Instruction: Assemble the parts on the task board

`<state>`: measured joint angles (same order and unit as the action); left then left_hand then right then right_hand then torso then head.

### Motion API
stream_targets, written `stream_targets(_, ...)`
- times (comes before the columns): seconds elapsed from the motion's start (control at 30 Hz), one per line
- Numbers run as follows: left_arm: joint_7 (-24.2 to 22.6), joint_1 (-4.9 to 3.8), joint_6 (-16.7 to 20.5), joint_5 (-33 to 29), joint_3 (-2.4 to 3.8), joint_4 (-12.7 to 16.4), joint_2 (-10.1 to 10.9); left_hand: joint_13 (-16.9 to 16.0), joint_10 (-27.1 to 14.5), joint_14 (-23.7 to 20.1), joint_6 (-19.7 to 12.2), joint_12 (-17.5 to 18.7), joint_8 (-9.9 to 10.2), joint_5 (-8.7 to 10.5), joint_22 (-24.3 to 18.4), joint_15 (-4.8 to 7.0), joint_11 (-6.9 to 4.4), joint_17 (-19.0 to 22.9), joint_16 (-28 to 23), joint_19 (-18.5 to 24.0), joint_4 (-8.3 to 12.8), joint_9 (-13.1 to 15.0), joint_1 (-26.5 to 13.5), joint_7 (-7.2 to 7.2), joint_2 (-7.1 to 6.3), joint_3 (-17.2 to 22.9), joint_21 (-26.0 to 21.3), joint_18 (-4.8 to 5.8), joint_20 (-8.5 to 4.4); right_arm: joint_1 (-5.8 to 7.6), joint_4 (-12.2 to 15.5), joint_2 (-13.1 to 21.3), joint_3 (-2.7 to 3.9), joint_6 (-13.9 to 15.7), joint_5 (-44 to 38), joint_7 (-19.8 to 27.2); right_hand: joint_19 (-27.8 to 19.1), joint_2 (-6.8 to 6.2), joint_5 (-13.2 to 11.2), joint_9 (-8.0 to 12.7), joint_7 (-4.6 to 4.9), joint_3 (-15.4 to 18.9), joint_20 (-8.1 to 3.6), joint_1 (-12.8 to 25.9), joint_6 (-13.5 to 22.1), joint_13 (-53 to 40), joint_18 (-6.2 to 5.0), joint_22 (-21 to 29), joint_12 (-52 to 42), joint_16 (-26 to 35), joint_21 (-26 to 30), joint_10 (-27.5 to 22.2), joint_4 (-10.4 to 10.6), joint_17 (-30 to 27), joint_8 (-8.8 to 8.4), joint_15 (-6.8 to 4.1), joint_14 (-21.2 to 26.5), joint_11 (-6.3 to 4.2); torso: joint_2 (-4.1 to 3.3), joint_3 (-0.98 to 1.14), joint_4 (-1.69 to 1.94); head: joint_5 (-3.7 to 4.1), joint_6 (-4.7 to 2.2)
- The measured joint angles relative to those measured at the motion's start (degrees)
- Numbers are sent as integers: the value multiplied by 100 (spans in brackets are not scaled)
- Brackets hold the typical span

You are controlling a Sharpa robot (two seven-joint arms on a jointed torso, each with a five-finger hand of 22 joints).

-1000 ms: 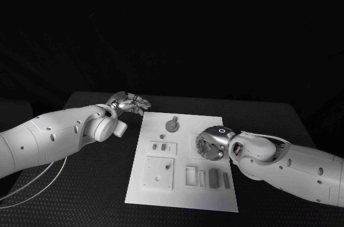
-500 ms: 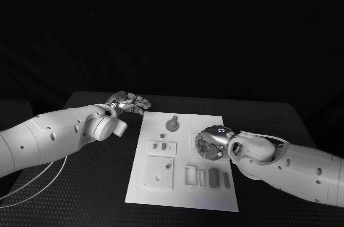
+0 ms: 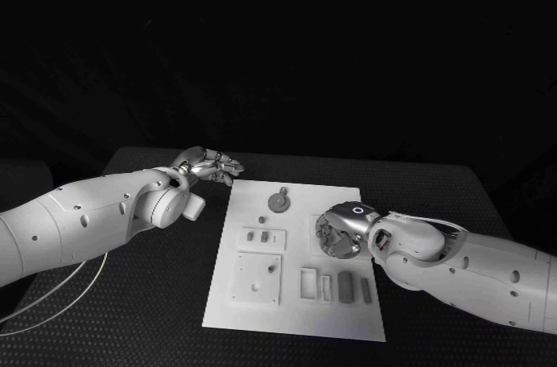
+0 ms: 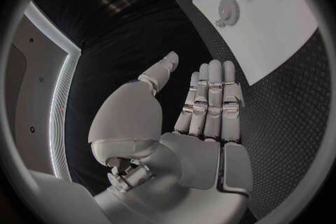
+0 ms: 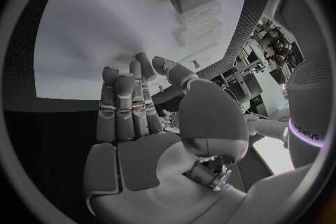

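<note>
Head view puts the right hand (image 3: 340,232) over the task board (image 3: 296,303), about where it was a second ago, fingers straight and empty, no part grasped yet. Left hand (image 3: 207,165) stays off the board's far corner over the bench (image 3: 151,303), fingers extended, empty. A gear (image 3: 280,199) lies nearby, unobstructed.

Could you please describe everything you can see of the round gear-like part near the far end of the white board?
The gear is a small grey disc with a toothed rim and a hub at its centre, plastic by its look. It lies flat on the task board, near the far edge, with a small knob just beside it. Neither hand touches it; the left hand hovers off the board's far-left corner.
</note>
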<state>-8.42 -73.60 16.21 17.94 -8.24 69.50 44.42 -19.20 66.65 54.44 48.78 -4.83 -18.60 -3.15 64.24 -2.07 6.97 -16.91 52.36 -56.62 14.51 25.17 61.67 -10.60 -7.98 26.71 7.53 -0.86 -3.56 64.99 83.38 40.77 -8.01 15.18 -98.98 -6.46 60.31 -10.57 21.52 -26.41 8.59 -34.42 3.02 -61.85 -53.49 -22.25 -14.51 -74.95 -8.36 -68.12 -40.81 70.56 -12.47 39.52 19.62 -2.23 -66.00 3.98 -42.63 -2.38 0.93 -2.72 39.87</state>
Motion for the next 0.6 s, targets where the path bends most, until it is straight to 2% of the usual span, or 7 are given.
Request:
stream_targets(0.17,0,0,0,0,0,0,2,0,0,0,0,0,0,0,0,0,0,-6,0,0,0,0,0,0,0,0,0,0,0,0,6,-2,1,49,-3,-10,9,-55,0,0,0,11,-8,10,0,-64,29,0,-6,-21,0,20,55,-8,0,1,0,-20,1,1,-1,-2,0)
stream_targets(0.3,0,0,-1,0,0,0,3,0,0,0,0,0,0,0,0,0,0,-5,0,0,0,0,0,0,0,0,0,0,0,0,11,-5,1,86,-15,-14,9,-54,0,-18,-56,8,-8,9,-56,-157,30,0,-66,-36,0,75,104,-14,1,-3,-5,-51,0,1,-2,-4,-3)
stream_targets(0.4,1,0,-1,0,0,-2,3,0,0,0,0,0,0,0,0,0,0,-5,0,0,0,0,0,0,0,0,0,0,0,0,15,-5,1,109,-24,-17,39,-42,0,-42,-86,2,-38,-3,-130,-274,38,0,-140,-56,0,123,140,-23,33,-51,-28,-81,0,1,-1,-4,-3)
stream_targets(0.5,1,0,-1,0,0,-2,2,-5,0,0,0,0,0,0,0,0,0,-5,0,0,0,0,0,0,0,0,0,0,0,0,17,-6,1,127,-40,-20,40,90,0,-67,-124,-2,-39,-133,-232,-412,38,0,-206,-100,-16,153,136,-23,83,-84,-43,-112,0,4,-2,-4,-3)
stream_targets(0.53,1,0,-1,0,0,-2,2,-5,0,0,0,0,0,0,0,0,0,-5,0,0,0,0,0,0,0,0,0,0,0,0,20,-6,1,128,-48,-21,60,168,0,-85,-156,-53,-58,-191,-281,-470,38,0,-227,-100,-30,167,85,-23,102,-96,-53,-125,0,4,-2,-4,-3)
stream_targets(0.6,1,0,-1,0,0,-2,2,-5,0,0,0,0,0,0,0,0,0,-5,0,0,0,0,0,0,0,0,0,0,0,-1,25,-6,1,128,-77,-23,86,232,-5,-92,-176,-186,-72,-258,-371,-550,45,0,-273,-129,-37,223,18,-23,124,-121,-79,-172,0,4,-2,-4,-1)
